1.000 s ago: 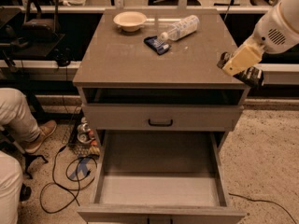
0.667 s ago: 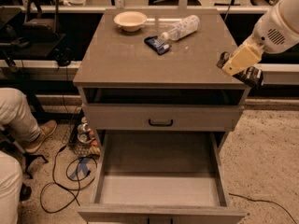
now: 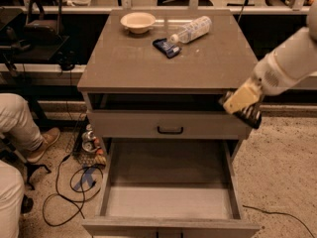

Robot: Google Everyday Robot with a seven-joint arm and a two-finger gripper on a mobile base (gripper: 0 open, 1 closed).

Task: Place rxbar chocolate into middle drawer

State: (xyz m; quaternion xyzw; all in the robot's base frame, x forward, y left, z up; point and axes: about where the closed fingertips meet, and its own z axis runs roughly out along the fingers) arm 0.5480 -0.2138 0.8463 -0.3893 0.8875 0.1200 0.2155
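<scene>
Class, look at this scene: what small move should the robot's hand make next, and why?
Probably carry the hand left and down, toward the space above the middle drawer. The hand appears to hold the rxbar chocolate by the right front corner of the cabinet. It is level with the upper drawer front and outside the right wall of the middle drawer, which stands pulled open below.
</scene>
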